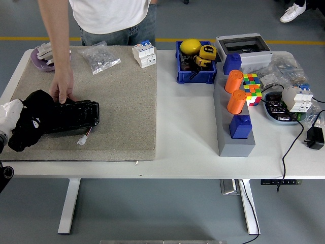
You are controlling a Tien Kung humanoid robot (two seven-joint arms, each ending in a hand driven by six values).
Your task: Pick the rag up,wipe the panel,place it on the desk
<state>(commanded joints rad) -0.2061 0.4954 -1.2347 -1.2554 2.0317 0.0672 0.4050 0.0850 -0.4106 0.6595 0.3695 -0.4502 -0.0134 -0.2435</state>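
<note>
A black rag (29, 122) lies bunched over the left end of a black panel (76, 116), which rests on a beige mat (122, 101). My left hand (9, 113), white, is at the picture's far left edge and is shut on the rag's left side. A person at the table's far side presses one hand (62, 87) on the panel's top left edge. My right arm is out of view.
On the mat's far edge lie a purple dish (43, 56), a bag of small parts (99, 57) and a white breaker (143, 54). To the right stand a blue bin (194, 63) and a grey block with orange cylinders (236, 102).
</note>
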